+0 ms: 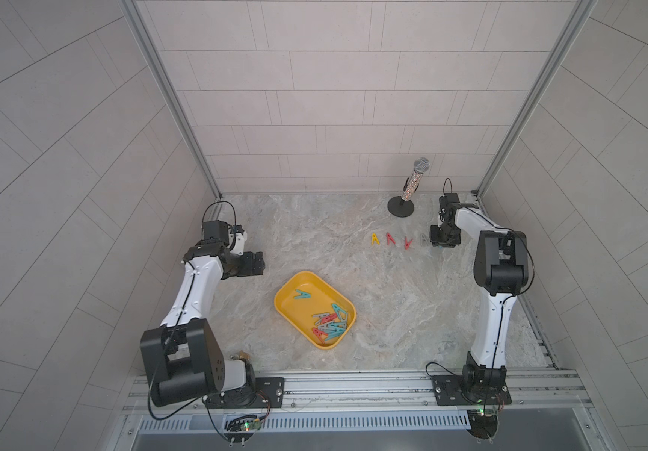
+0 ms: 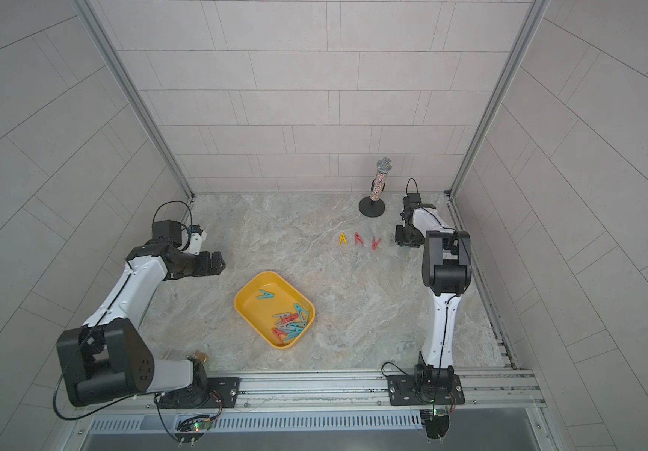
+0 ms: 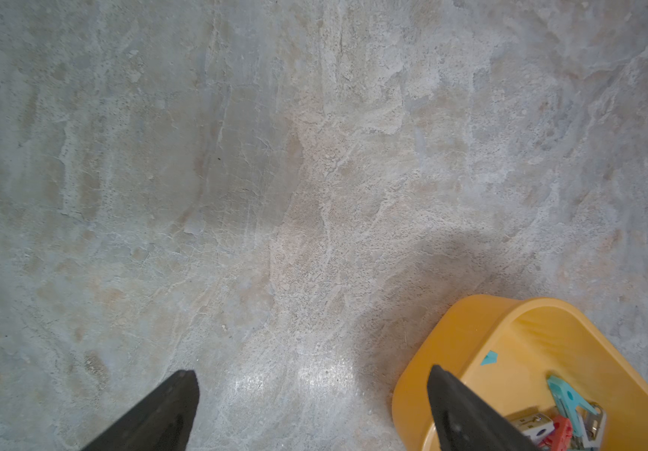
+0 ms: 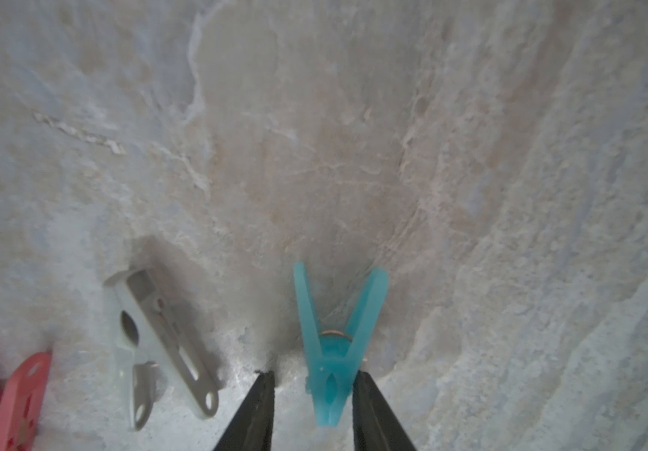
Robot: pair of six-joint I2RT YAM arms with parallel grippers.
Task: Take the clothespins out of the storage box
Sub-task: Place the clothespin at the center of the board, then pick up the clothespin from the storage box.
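Right tool (image 4: pixel 313 373) sets a teal clothespin (image 4: pixel 334 343) down on the table (image 1: pixel 314 234), ending the row of pegs (image 1: pixel 390 239).
Its jaws stand narrow but loose, one finger clear of the peg, just beside the grey peg (image 4: pixel 158 343). It should widen fully, then lift straight up, so nothing drags. The left tool (image 1: pixel 254 264) gapes wide and empty near the storage box (image 1: pixel 295 308), where most clothespins (image 1: pixel 330 324) lie heaped.

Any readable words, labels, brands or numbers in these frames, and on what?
None can be read. The storage box, the clothespins and the microphone show no legible print in any view.
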